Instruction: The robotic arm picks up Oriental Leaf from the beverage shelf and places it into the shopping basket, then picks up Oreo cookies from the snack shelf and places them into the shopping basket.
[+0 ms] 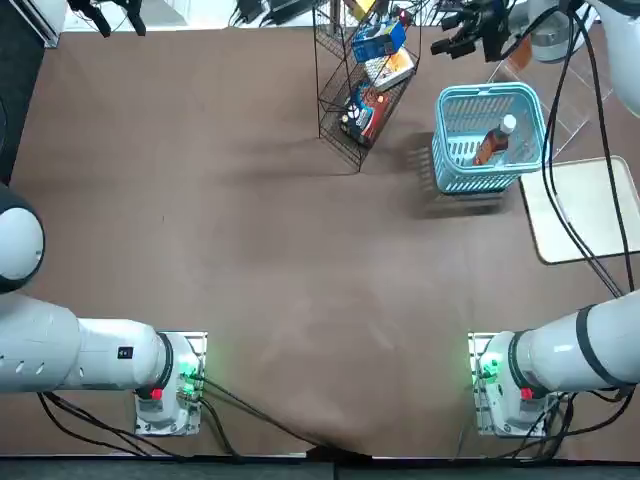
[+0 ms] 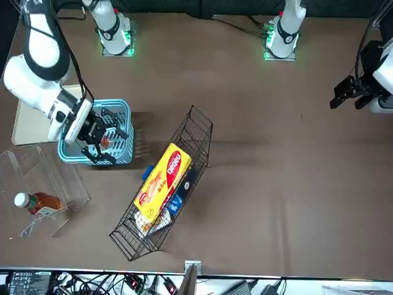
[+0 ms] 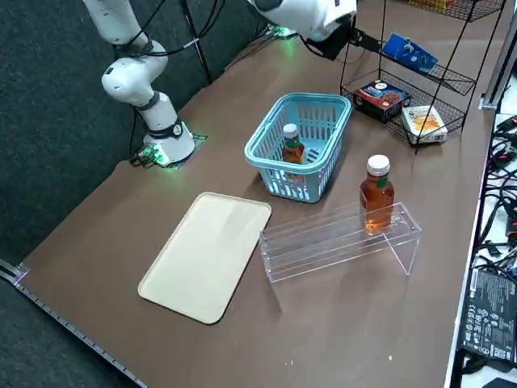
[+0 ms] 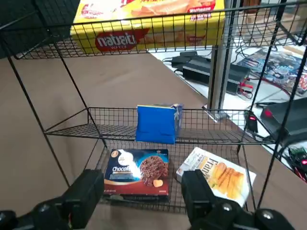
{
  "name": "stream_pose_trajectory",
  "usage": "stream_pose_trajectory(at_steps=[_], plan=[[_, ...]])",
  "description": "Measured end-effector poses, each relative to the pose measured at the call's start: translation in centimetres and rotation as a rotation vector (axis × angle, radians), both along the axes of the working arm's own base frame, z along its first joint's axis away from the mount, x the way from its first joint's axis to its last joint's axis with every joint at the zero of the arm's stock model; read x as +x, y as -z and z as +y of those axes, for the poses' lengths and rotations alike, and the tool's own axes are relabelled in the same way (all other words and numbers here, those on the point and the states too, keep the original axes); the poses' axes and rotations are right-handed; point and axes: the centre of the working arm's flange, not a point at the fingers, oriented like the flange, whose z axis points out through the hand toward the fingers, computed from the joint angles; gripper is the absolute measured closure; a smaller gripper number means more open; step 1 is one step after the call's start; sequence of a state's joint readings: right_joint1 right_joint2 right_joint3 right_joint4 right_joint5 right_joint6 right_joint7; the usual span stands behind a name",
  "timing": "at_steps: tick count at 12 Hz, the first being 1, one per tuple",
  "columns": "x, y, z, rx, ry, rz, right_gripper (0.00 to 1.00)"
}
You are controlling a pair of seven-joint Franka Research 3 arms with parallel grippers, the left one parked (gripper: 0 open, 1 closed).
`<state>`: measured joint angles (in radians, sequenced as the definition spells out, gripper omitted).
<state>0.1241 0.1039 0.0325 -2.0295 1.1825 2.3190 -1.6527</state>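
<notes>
Right gripper (image 4: 143,179) fingers stand wide apart with nothing between them, facing the Oreo cookies (image 4: 156,124), a blue packet on the middle tier of the snack shelf (image 4: 192,143), as the cookie pick appears to get under way. A yellow Nabati packet (image 4: 148,28) lies on the tier above; a dark chocolate box (image 4: 136,173) and a white-and-orange packet (image 4: 218,176) sit below. Beyond the rack, the shopping basket (image 1: 490,88) holds the Oriental Leaf (image 1: 491,146), suggesting the drink half is done, while a second bottle (image 3: 376,194) rests on the beverage shelf (image 3: 323,252). The next move calls for a level advance between the wire tiers, a centered close on the packet and a straight retreat before the carry to the basket; a low approach could snag the mesh.
</notes>
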Motion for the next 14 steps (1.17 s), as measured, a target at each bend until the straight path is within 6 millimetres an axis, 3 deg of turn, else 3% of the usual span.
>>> stream_pose_trajectory(at_steps=[3, 10, 14], plan=[[0.3, 1.8, 0.4, 0.019, -0.004, -0.005, 0.00], [0.2, 1.5, 3.7, -0.023, 0.013, -0.042, 0.00], [0.2, 1.9, 4.2, -0.030, 0.021, -0.040, 0.00]])
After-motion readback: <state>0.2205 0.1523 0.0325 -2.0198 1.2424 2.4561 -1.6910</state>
